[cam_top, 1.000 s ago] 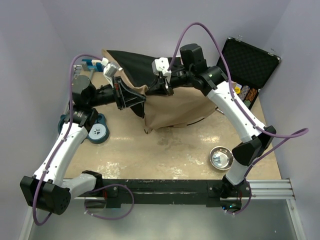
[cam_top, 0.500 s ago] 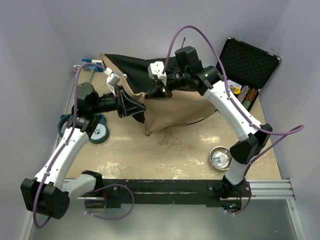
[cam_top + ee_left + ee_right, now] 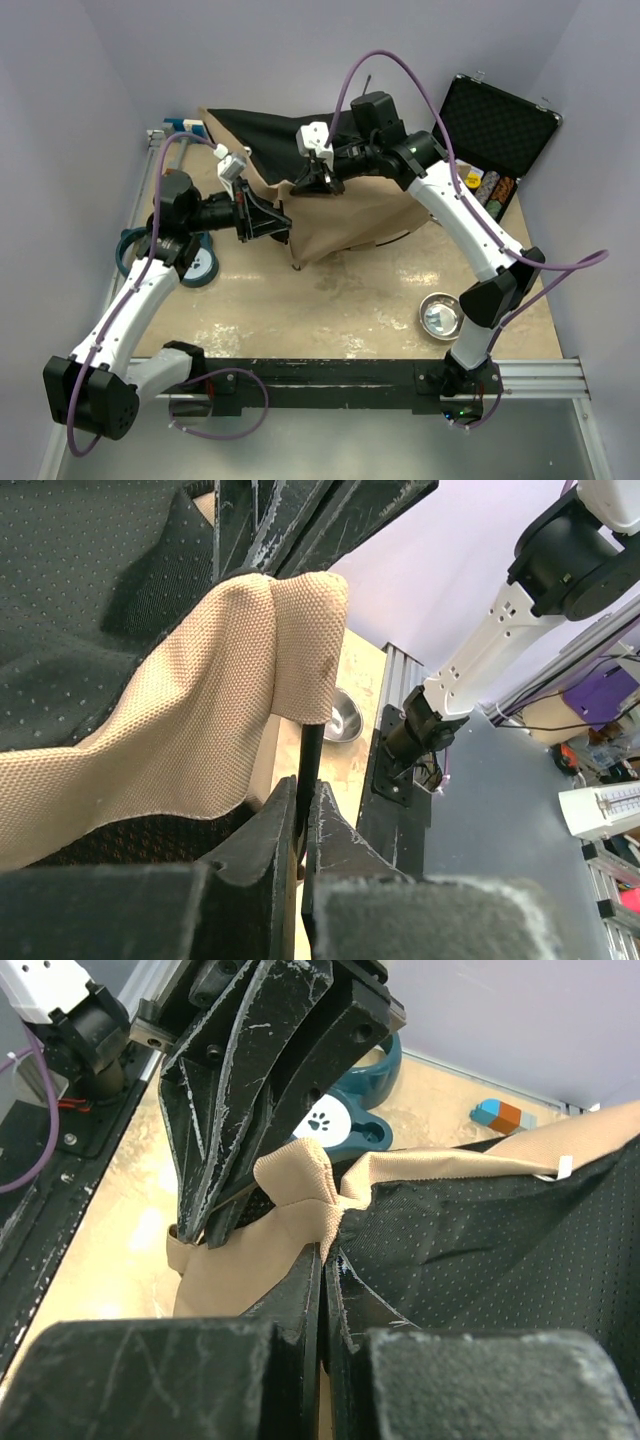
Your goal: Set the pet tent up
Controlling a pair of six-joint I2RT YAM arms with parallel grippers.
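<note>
The pet tent (image 3: 350,215) is a limp tan fabric heap with black lining at the back middle of the table. My left gripper (image 3: 275,222) is at its left edge, shut on a thin dark pole (image 3: 308,770) that runs into a tan corner sleeve (image 3: 300,630). My right gripper (image 3: 318,180) is above the tent's upper left part, shut on the tent fabric where tan meets black lining (image 3: 335,1230). In the right wrist view the left gripper (image 3: 215,1225) sits just beyond that corner.
A steel bowl (image 3: 441,314) lies at the front right. An open black case (image 3: 495,130) stands at the back right. A teal paw-print object (image 3: 195,265) lies at the left under my left arm. Small blue items (image 3: 185,127) sit at the back left corner.
My left gripper has moved down a little at the tent's left edge. My right gripper has stayed almost still.
</note>
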